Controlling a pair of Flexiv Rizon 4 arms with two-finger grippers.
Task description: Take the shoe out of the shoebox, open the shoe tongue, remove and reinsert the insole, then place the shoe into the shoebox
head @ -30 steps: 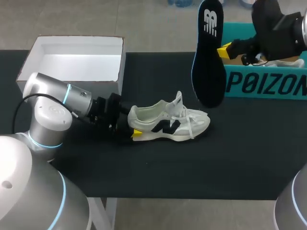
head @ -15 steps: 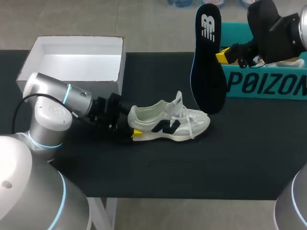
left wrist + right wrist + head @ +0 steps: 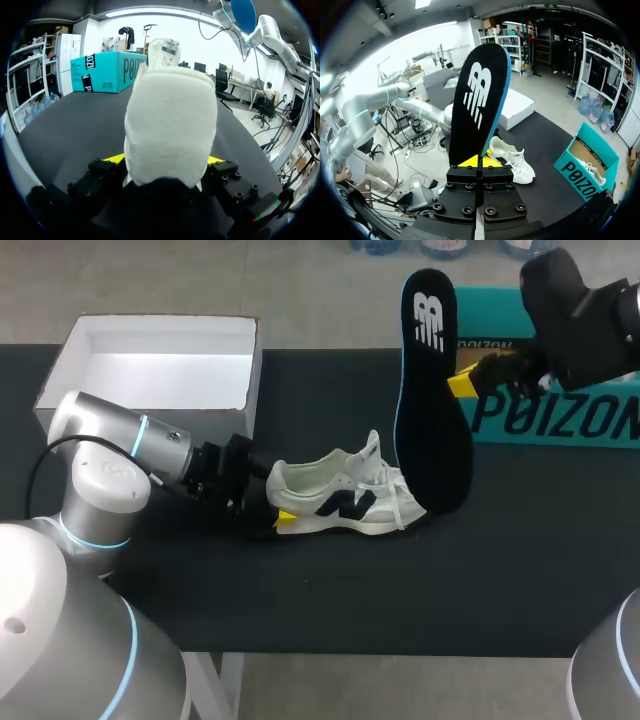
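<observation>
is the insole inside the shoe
No, the right gripper holds the insole up in the air, outside the shoe.
</observation>
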